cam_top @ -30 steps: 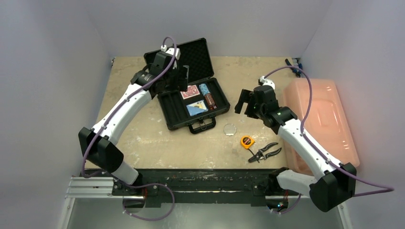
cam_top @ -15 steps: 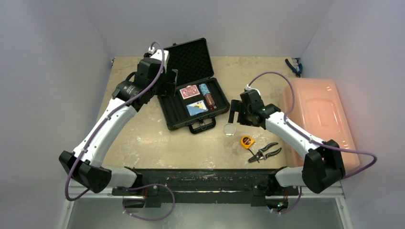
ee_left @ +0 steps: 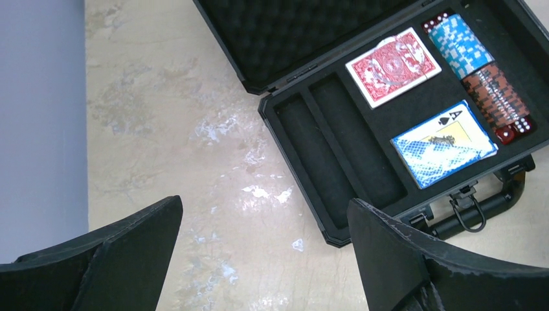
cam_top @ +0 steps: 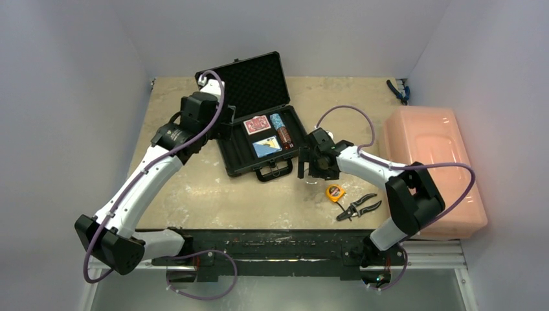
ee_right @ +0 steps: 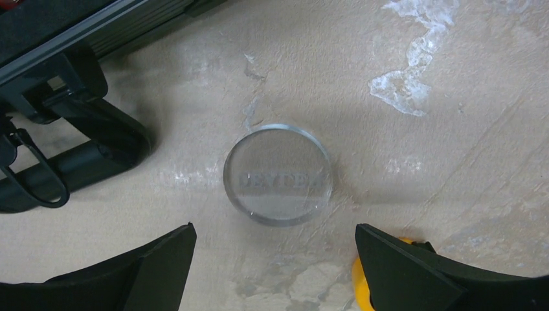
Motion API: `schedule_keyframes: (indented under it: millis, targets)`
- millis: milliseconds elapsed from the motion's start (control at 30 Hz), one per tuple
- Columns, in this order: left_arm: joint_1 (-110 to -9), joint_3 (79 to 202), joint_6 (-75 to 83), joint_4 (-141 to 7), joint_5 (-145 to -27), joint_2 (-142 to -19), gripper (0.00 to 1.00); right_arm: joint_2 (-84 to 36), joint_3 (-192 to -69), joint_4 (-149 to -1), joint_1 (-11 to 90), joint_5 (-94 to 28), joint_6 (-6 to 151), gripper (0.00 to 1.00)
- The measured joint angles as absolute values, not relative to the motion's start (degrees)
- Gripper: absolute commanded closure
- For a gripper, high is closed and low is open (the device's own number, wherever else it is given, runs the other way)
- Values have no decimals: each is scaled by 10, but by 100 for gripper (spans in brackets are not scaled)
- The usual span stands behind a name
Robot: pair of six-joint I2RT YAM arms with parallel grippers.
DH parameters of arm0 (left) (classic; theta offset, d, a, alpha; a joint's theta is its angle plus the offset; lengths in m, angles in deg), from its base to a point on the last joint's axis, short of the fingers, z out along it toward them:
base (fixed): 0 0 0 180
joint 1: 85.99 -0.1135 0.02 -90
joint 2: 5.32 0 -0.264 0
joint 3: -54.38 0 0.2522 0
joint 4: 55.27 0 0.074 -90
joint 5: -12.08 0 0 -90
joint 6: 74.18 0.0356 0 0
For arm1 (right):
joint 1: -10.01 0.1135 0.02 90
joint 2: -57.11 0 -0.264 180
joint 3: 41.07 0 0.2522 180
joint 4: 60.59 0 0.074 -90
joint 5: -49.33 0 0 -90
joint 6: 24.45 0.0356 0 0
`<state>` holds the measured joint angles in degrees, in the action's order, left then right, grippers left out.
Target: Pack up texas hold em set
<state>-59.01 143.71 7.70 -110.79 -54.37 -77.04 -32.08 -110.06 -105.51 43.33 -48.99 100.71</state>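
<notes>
The black briefcase (cam_top: 234, 157) lies open, foam lid (cam_top: 254, 78) up at the back. It holds a red deck (ee_left: 393, 65), a blue deck (ee_left: 443, 142), a blue chip stack (ee_left: 459, 42), a dark red chip stack (ee_left: 495, 94) and red dice (ee_left: 515, 133). Two long slots (ee_left: 324, 152) are bare. My left gripper (ee_left: 264, 202) is open and empty above the table by the case's left corner. A clear disc (ee_right: 277, 173) lies flat on the table right of the case handle (ee_right: 78, 162). My right gripper (ee_right: 275, 230) is open just above it, jaws wider than the disc.
An orange-yellow tape measure (cam_top: 334, 192) and black-handled pliers (cam_top: 359, 207) lie right of the disc; the tape measure touches my right finger's edge in the right wrist view (ee_right: 359, 278). A pink lidded bin (cam_top: 434, 162) stands at the right. Blue-handled pliers (cam_top: 397, 91) lie at the back right.
My right gripper has moved left and down from beside the case to just over the clear disc. My left gripper has drawn back left, off the case's interior.
</notes>
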Motion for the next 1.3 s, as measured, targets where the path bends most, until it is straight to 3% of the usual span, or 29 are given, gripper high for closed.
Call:
schedule_keyframes:
  millis: [567, 1300]
  targets:
    - [-590, 1434, 82, -1098, -518, -758, 0, -391, -1144, -1059, 433, -522, 1011, 3]
    - [-590, 1432, 93, -1098, -507, -756, 0, -410, -1150, -1061, 433, -533, 1005, 17]
